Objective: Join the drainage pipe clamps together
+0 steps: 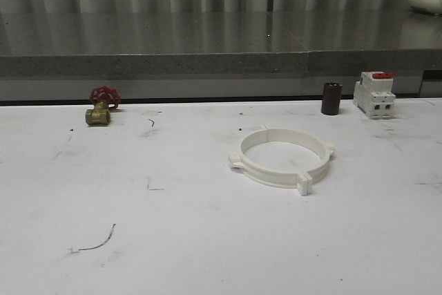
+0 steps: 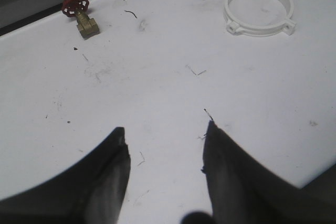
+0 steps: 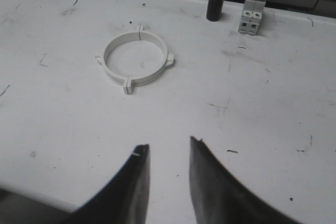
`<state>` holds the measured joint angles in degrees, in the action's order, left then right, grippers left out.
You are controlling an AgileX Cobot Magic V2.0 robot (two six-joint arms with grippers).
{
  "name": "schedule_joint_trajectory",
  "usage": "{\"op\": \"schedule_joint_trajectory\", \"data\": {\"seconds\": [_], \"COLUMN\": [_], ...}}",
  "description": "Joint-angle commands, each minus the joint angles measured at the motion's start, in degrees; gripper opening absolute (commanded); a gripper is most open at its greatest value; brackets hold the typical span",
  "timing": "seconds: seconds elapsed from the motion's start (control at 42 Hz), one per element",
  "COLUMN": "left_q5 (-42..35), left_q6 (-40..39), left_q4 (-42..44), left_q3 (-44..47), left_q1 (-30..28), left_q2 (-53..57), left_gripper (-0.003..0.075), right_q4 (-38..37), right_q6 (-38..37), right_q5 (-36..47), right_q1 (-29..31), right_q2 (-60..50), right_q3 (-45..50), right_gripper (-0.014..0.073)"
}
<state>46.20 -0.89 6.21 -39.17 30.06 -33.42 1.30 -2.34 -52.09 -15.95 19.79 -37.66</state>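
- white table, scuffed
- drainage pipe clamps joined as a ring, flat on the table right of centre
- left gripper spread, empty
- right gripper parted, empty
- breaker, dark cylinder far right
- brass valve far left

white drainage pipe clamps, joined into a ring, flat on table
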Motion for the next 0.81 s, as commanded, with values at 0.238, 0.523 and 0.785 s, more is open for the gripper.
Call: {"op": "schedule_joint_trajectory", "data": {"seconds": [0.238,0.523,0.785], "left_q5": [-4.2,-4.2,-4.5], "left_q6": [0.0,0.0,0.0], "left_q4": [-0.4,-0.4,-0.7], "left_q3": [-1.6,-1.6,-0.7], "left_q1": [-0.2,-0.2,0.0], "left_q2": [0.0,0.0,1.7], "left_gripper": [-0.002,-0.002,-0.002], "right_q4": [-1.8,-2.2,-2.2], "right_q6": [0.7,0.7,0.7], "right_q5": [4.0,4.0,4.0], "right_q1": [0.1,0.1,0.1], "right_q2": [0.8,0.8,0.8], "right_q3": [-1.3,-1.3,-1.3], "right_gripper": [-0.0068,-0.0068,-0.0068]}}
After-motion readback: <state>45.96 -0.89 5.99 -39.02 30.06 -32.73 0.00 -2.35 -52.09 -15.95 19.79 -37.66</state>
